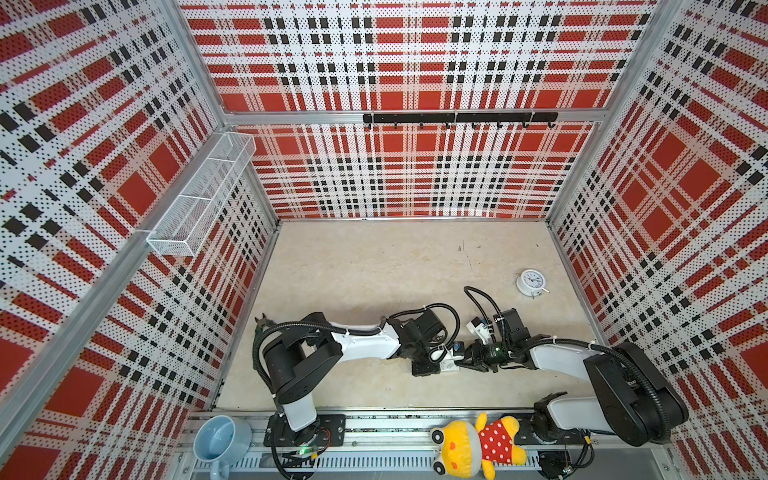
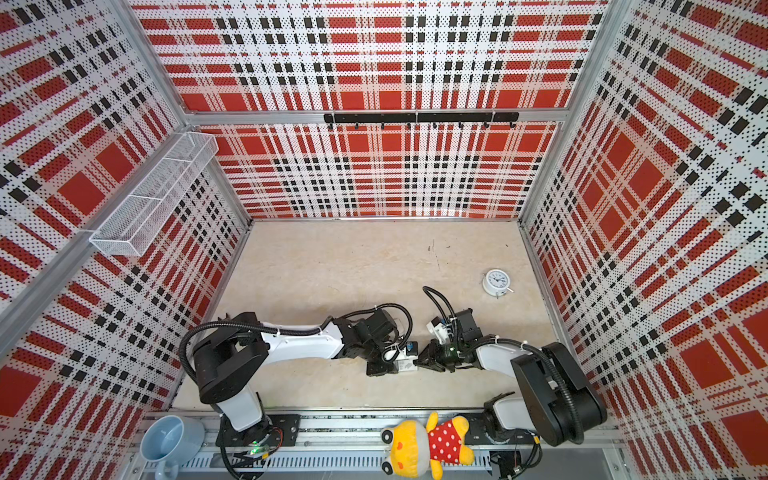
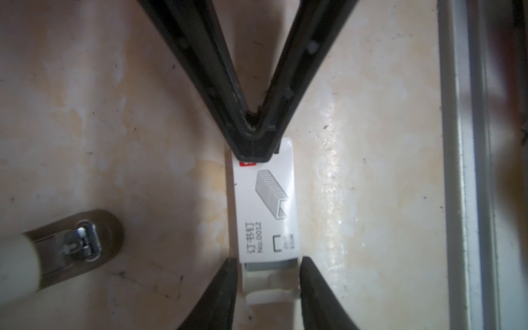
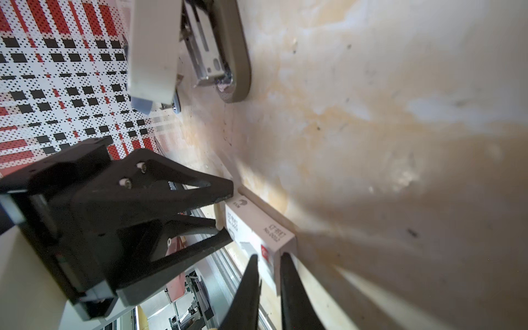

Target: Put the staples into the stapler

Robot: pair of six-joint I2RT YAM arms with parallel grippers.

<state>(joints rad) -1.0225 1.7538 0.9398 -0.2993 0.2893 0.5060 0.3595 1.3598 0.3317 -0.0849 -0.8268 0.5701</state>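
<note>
Counter (image 1: 374,266) first: broad and mostly bare, and all my business sits between 5 and 6 o'clock of its middle in both top views. Left arm (image 1: 365,345) reaches in from 9 o'clock and right arm (image 1: 557,355) from 3 o'clock, nose to nose over one small box. That looks deliberate to me: one end each, so the box can be drawn apart.

Stapler (image 4: 200,45) next, seen from the right wrist. It lies on the counter near the left arm's fingers and apart from the box. Its pale lid is swung up off the base and the silver channel is bare, laid open to take a strip. I can't pick it out in the top views.

Printed sleeve (image 3: 265,211) now: white, red mark at one end, flat on the counter between the two arms. Card tray (image 3: 268,281) pokes a short way out of the end away from the red mark. Just inside it is a grey sliver, the staples (image 3: 263,266), not yet out and nowhere near the channel.

Now the left pincer (image 3: 268,261): fingers a tray's width apart, one against each side of that stub, pinching it as far as I can judge. Then the right pincer (image 4: 269,257): narrowed to a slit, with the sleeve's red-marked end caught in it. How hard either bites, I can't tell from here.
</note>
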